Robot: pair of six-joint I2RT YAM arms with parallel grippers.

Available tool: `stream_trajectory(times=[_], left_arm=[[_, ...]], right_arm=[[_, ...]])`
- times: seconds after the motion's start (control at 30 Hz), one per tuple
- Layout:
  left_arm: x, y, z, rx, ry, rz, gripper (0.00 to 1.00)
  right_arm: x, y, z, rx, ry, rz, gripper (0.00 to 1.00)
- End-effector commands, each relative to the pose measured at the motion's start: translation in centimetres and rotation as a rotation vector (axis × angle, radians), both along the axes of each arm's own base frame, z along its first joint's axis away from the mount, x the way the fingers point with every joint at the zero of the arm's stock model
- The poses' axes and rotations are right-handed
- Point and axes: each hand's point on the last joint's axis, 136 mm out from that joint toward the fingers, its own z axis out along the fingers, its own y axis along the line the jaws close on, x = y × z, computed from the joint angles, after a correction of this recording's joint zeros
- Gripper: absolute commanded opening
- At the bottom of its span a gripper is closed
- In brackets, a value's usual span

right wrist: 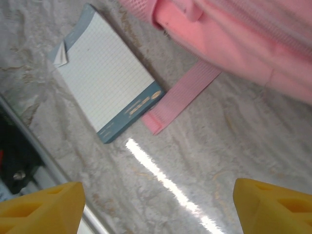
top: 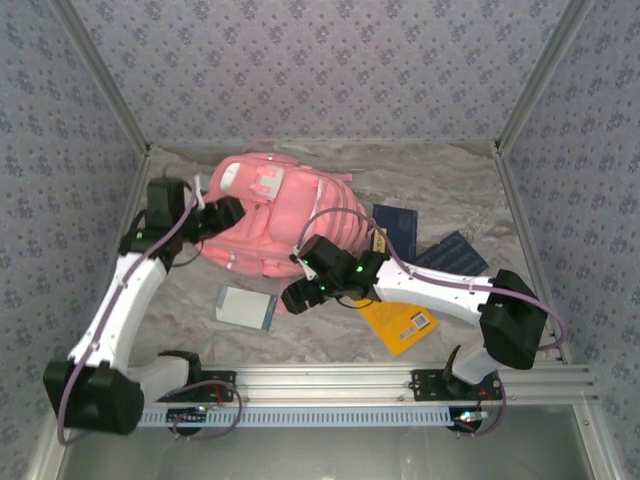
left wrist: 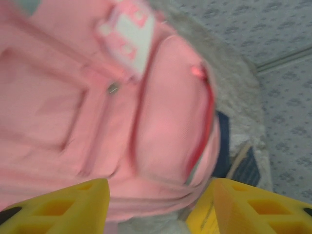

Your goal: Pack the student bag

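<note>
Apparently the packing is only starting: the student bag [top: 275, 215] lies at the back middle of the table [top: 440, 190], with a lined notepad [right wrist: 105, 92] just beside its strap [right wrist: 180, 97], not yet inside. The left gripper [top: 228, 212], fingers apart, is above the bag's left part. The right gripper [top: 297, 297], also spread, hovers near the notepad and should next lower to pinch its edge.

Lined notepad [top: 245, 306] with a blue-grey binding strip lies flat on the marbled grey-beige table surface [top: 440, 180], front left of centre; one corner of its top sheet is folded up. Right of centre: yellow booklet [top: 402, 325] with a white barcode label near the front, dark blue notebook [top: 396, 228] farther back, second dark blue book [top: 452, 253] just to its right, angled. Aluminium rail [top: 340, 380] runs along the near edge; floral-patterned wall panels [top: 320, 70] enclose three sides.
</note>
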Motion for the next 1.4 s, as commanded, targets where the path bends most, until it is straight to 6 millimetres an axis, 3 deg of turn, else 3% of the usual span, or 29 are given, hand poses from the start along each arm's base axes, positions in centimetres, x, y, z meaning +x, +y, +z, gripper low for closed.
stream_trajectory(times=[0.0,0.07,0.17,0.6,0.8,1.1,1.37], left_arm=[[-3.3,4.0,-8.0,0.098,0.255,0.183,0.61],[-5.1,5.4,-10.8,0.112,0.354,0.226,0.62],[-6.8,6.2,-13.4,0.08,0.442,0.28,0.62],[-9.1,6.1,-20.1,0.071,0.585,0.295,0.62],[-9.6,5.7,-20.5,0.11,0.586,0.277,0.62],[-12.0,0.9,-21.7,-0.008,0.65,0.149,0.58],[-13.3,-2.3,-20.3,-0.031,0.588,0.034,0.51]], right_arm=[[-1.2,1.2,0.3,0.096,0.085,-0.025,0.82],[-1.9,1.0,-0.6,0.085,0.126,-0.026,0.83],[-2.6,0.9,-1.9,0.069,0.17,-0.012,0.84],[-5.0,0.3,-5.2,0.038,0.264,0.031,0.86],[-5.3,0.3,-6.1,0.057,0.317,0.016,0.86],[-3.3,0.1,-7.5,0.2,0.502,-0.125,0.86],[-1.9,1.0,-7.9,0.366,0.636,-0.194,0.84]])
